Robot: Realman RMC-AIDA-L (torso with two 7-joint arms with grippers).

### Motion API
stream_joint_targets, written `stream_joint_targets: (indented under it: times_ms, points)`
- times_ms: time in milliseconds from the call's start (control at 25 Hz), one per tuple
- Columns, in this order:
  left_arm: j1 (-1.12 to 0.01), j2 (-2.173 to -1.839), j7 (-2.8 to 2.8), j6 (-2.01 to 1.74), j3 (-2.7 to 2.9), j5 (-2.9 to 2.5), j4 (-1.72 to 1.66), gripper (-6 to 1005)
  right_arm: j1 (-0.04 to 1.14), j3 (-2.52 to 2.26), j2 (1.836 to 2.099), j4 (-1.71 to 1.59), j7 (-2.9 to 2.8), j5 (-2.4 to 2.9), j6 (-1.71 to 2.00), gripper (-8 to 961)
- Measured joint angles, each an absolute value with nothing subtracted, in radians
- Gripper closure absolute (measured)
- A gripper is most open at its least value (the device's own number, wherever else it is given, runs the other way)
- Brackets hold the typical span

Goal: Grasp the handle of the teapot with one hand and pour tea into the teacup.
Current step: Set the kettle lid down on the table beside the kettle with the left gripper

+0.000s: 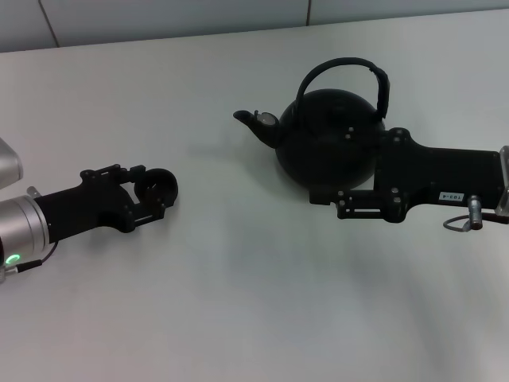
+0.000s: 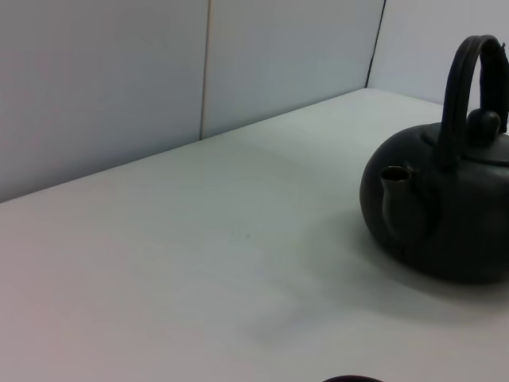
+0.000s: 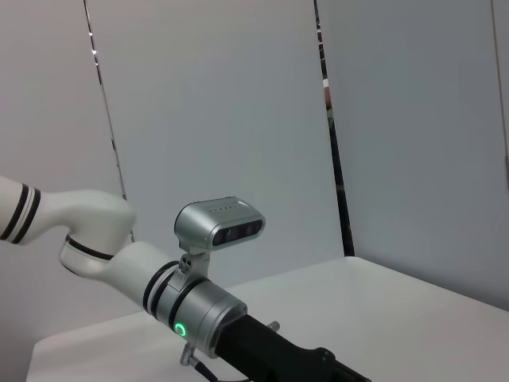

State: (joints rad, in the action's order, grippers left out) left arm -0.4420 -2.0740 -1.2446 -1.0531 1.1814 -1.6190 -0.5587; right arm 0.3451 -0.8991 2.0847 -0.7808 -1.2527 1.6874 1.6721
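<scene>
the round matte black teapot (image 1: 330,139) sits upper right of centre on the white table (image 1: 238,278), spout pointing left. the right gripper (image 1: 362,179) lies against its base, grip unclear. at left, the left gripper (image 1: 151,191) clasps the small dark round teacup (image 1: 156,187).

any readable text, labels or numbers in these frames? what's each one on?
Nothing legible.
One small white label on the right arm's black gripper body, beside the teapot: it carries dark characters, too small and blurred to read.
No print visible on the teapot, the teacup at the left gripper, or the table.
The green ring light on the left wrist is an indicator, not text.
</scene>
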Motion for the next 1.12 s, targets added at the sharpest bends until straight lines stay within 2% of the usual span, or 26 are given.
stream_joint_targets:
  times_ms: [1120]
  points:
    - [-0.451,-2.074,-1.246,-1.055,1.215,-1.601,-0.546,317,0.345,-0.899,2.086,-0.779,-1.251,1.687,1.672,207]
